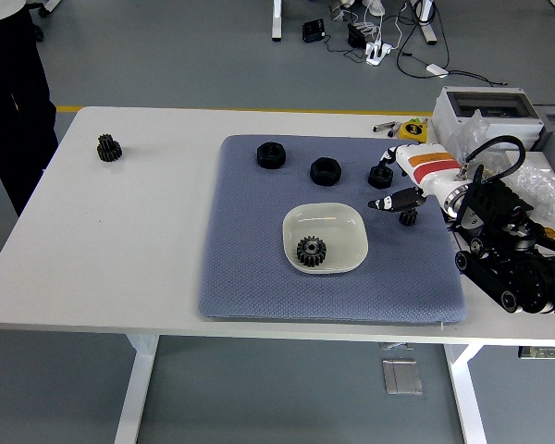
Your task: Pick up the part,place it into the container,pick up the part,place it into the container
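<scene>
Gear (311, 251) number one is lying flat inside the pale container (325, 215), a shallow rounded dish sitting on the blue-grey mat (250, 250). Beyond the container, toward the mat's far edge, three black ring-shaped parts are sitting in a row: one at far left (271, 154), one in the middle (325, 171), and one (380, 176) partly covered by the right hand (409, 180). That white hand, carrying orange and red stripes, is hovering just right of the container with its dark fingers (395, 201) loosely spread and holding nothing. Another small black gear (108, 147) is standing far left of the container on the bare white table (120, 240). No writing on anything is legible at this size.
</scene>
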`<action>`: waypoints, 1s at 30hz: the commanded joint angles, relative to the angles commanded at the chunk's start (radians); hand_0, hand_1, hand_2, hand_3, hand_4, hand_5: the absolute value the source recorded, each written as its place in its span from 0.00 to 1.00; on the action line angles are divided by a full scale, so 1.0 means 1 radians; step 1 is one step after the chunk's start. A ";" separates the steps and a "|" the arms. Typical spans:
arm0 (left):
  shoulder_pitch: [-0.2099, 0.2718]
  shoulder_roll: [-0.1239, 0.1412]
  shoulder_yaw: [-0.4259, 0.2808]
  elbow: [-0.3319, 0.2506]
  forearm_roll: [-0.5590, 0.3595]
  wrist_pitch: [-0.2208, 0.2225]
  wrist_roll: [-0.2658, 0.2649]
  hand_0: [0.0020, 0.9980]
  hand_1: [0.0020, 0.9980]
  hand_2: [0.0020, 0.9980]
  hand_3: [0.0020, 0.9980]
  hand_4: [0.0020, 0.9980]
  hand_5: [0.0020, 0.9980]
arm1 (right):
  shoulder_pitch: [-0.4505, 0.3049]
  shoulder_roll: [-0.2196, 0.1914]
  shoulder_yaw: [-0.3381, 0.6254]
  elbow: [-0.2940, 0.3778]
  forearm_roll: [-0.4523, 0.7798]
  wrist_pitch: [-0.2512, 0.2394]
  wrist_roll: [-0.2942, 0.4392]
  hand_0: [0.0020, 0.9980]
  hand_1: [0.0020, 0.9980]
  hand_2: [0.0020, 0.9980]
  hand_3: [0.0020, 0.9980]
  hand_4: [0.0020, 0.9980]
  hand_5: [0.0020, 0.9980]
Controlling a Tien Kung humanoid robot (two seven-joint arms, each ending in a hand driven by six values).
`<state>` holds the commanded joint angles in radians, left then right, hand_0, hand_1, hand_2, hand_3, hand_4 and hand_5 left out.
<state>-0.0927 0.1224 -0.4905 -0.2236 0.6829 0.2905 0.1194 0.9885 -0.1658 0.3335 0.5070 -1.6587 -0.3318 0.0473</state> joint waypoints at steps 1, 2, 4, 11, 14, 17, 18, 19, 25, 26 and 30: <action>0.000 0.000 0.000 0.000 0.000 0.000 0.000 0.63 0.63 0.62 0.56 0.63 0.56 | 0.001 0.003 -0.019 -0.016 0.030 0.000 0.003 0.37 0.54 0.69 0.62 1.00 0.48; 0.000 0.000 0.000 0.000 0.000 0.000 0.000 0.63 0.63 0.62 0.56 0.63 0.56 | 0.002 0.004 -0.030 -0.025 0.056 0.000 0.005 0.37 0.54 0.69 0.62 1.00 0.48; -0.002 -0.001 0.000 -0.001 0.003 -0.001 0.001 0.63 0.63 0.62 0.56 0.63 0.56 | 0.007 0.017 -0.074 -0.067 0.123 0.001 0.007 0.37 0.54 0.69 0.62 1.00 0.48; -0.006 -0.003 0.006 -0.003 -0.001 -0.001 0.000 0.63 0.63 0.62 0.56 0.63 0.56 | 0.003 0.029 -0.159 -0.123 0.268 -0.008 0.014 0.43 0.55 0.68 0.61 0.99 0.49; -0.008 -0.004 0.010 -0.004 -0.006 -0.002 -0.002 0.63 0.63 0.62 0.56 0.63 0.56 | 0.000 0.029 -0.175 -0.128 0.281 -0.012 0.015 0.43 0.55 0.68 0.61 0.99 0.49; -0.009 -0.004 0.013 -0.004 -0.009 -0.002 -0.002 0.63 0.63 0.62 0.56 0.63 0.56 | -0.002 0.029 -0.190 -0.134 0.298 -0.017 0.015 0.41 0.53 0.66 0.59 0.98 0.50; -0.009 -0.004 0.012 -0.004 -0.007 -0.002 -0.002 0.63 0.63 0.62 0.56 0.63 0.56 | -0.004 0.029 -0.198 -0.137 0.306 -0.020 0.016 0.41 0.53 0.66 0.59 0.98 0.50; -0.009 -0.004 0.012 -0.004 -0.006 -0.002 -0.002 0.63 0.63 0.62 0.56 0.63 0.56 | -0.006 0.030 -0.208 -0.139 0.315 -0.023 0.016 0.41 0.53 0.66 0.59 0.98 0.50; -0.009 -0.006 0.010 -0.005 0.000 -0.003 0.000 0.63 0.63 0.62 0.57 0.63 0.56 | -0.018 0.040 -0.240 -0.146 0.346 -0.038 0.014 0.38 0.52 0.64 0.58 0.97 0.51; -0.010 -0.006 0.010 -0.005 0.001 -0.003 0.001 0.63 0.63 0.62 0.57 0.63 0.56 | -0.019 0.041 -0.243 -0.147 0.349 -0.041 0.014 0.38 0.52 0.64 0.58 0.97 0.51; -0.011 -0.007 0.008 -0.006 0.006 -0.004 0.002 0.63 0.63 0.62 0.56 0.63 0.56 | -0.020 0.045 -0.255 -0.146 0.364 -0.056 0.011 0.34 0.50 0.61 0.56 0.95 0.51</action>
<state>-0.1041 0.1150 -0.4823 -0.2294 0.6885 0.2862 0.1212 0.9687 -0.1204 0.0786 0.3611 -1.2943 -0.3876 0.0579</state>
